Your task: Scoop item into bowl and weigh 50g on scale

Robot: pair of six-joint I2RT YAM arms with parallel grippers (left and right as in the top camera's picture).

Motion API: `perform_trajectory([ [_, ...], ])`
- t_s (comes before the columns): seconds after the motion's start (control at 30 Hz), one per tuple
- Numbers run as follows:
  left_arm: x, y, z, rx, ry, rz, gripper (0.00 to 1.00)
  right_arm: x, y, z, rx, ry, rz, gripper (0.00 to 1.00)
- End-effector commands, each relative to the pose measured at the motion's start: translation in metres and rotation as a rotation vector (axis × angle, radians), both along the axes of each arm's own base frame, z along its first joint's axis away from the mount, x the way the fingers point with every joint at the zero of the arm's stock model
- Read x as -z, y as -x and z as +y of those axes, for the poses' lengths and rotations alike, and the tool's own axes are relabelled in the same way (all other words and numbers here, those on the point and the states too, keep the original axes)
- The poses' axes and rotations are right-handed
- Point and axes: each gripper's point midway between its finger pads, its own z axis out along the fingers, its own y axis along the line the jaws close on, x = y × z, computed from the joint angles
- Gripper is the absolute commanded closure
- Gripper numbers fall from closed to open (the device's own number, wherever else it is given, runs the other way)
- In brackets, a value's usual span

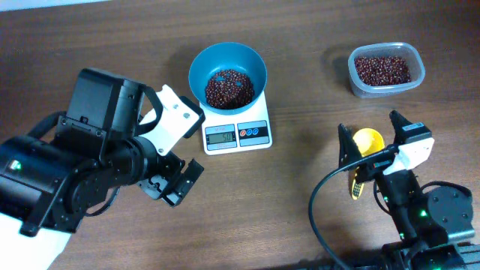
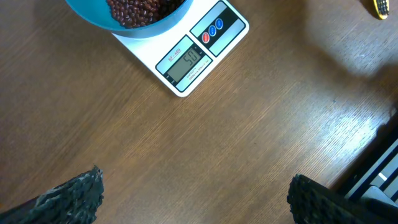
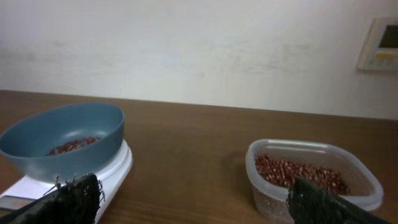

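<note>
The teal-blue bowl [image 1: 201,66] sits on the white scale [image 1: 237,133] and holds a pile of dark red-brown beans [image 1: 229,88]. The scale's display [image 2: 186,64] reads about 50. My left gripper [image 1: 177,182] is open and empty over bare table, in front and to the left of the scale [image 2: 225,28]. My right gripper [image 1: 370,136] is open, above a yellow scoop [image 1: 366,142] lying on the table. In the right wrist view the bowl [image 3: 62,127], its beans [image 3: 73,145] and the scale [image 3: 115,171] are at the left, and the open fingers [image 3: 193,196] hold nothing.
A clear plastic tub [image 1: 385,49] with more beans [image 1: 382,70] stands at the back right; it also shows in the right wrist view [image 3: 311,152]. The scoop's tip [image 2: 380,7] shows at the top right of the left wrist view. A black cable loops near the right arm [image 1: 319,202].
</note>
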Motion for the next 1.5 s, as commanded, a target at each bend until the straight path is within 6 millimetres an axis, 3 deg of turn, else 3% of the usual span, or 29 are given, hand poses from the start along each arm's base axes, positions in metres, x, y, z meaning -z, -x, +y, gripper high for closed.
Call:
perform_trajectory([
  [0.0, -0.005, -0.001, -0.001, -0.004, 0.015, -0.009, 0.01, 0.015, 0.001, -0.001, 0.008, 0.01, 0.055, 0.01],
  [0.77, -0.005, -0.001, -0.001, -0.005, 0.015, -0.009, 0.0, 0.016, 0.0, -0.001, 0.009, 0.011, 0.057, 0.01],
  [0.83, -0.005, -0.001, -0.001, -0.005, 0.016, -0.008, 0.06, 0.016, 0.0, -0.001, 0.009, 0.011, 0.057, 0.01],
  [0.9, -0.007, 0.001, 0.001, -0.006, 0.015, -0.017, 0.02, 0.016, 0.0, -0.001, 0.009, 0.011, 0.057, 0.01],
  [0.97, -0.011, 0.006, 0.009, -0.022, 0.009, -0.062, 0.02, 0.016, 0.0, -0.001, 0.009, 0.011, 0.057, 0.01],
  [1.07, -0.024, 0.01, 0.04, -0.131, 0.045, -0.252, 0.02, 0.016, 0.0, -0.001, 0.009, 0.011, 0.057, 0.01],
  [1.27, -0.017, -0.001, 0.099, -0.397, 0.176, -0.589, 0.01, 0.016, 0.0, -0.001, 0.009, 0.011, 0.057, 0.01],
  [1.37, -0.014, 0.006, 0.109, -0.43, 0.225, -0.66, 0.02, 0.016, 0.0, -0.001, 0.009, 0.011, 0.057, 0.01],
  [1.47, -0.029, 0.016, 0.119, -0.466, 0.222, -0.763, 0.01, 0.016, 0.0, -0.001, 0.009, 0.011, 0.057, 0.01],
])
